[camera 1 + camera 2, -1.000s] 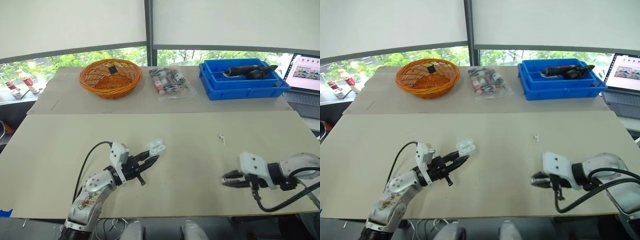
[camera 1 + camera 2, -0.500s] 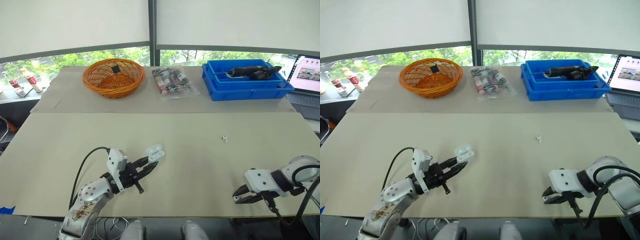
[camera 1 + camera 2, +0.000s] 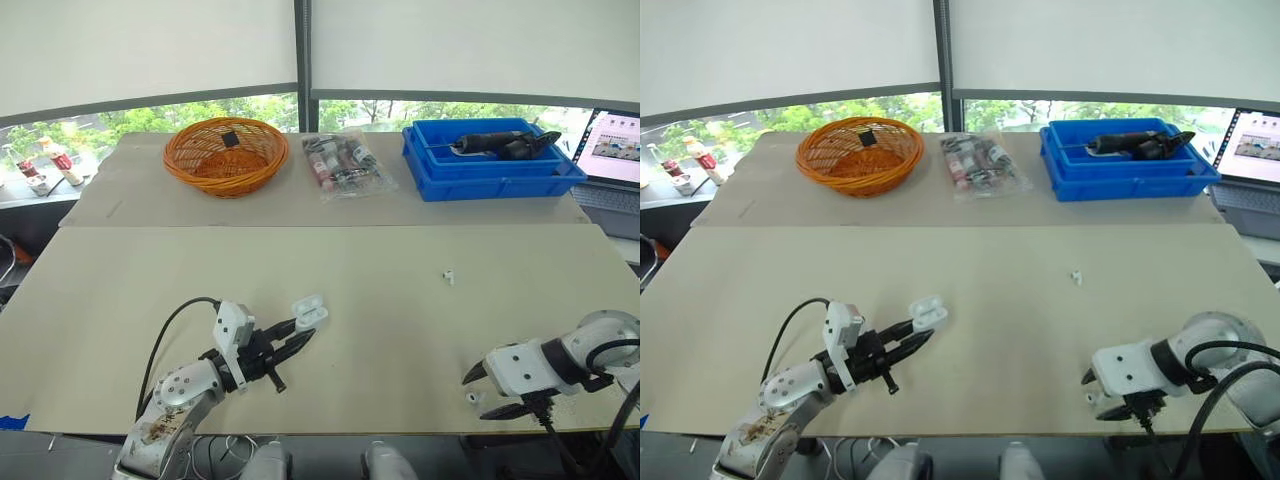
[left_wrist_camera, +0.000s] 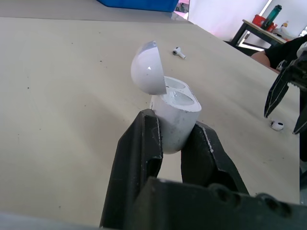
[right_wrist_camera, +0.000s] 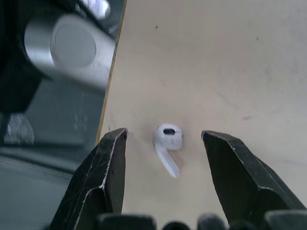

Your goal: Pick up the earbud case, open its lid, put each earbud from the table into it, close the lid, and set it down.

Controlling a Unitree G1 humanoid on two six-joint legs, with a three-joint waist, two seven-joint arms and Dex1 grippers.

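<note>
- Left eye view: the right gripper [image 3: 481, 392] has pulled back to the near edge of the table [image 3: 380, 290]. Its fingers, closed a moment ago, are now wide apart around a white earbud [image 3: 472, 398].
- Right eye view: the left gripper [image 3: 912, 331] stays clamped on the earbud case [image 3: 928, 313], held just above the tabletop.
- Left wrist view: the lid [image 4: 148, 67] is open and the wells look empty. The second earbud [image 4: 179, 52] lies further out.
- Right wrist view: the near bud lies flat and touches neither finger. It looks like a regrasp is coming, with nothing loaded yet.
</note>
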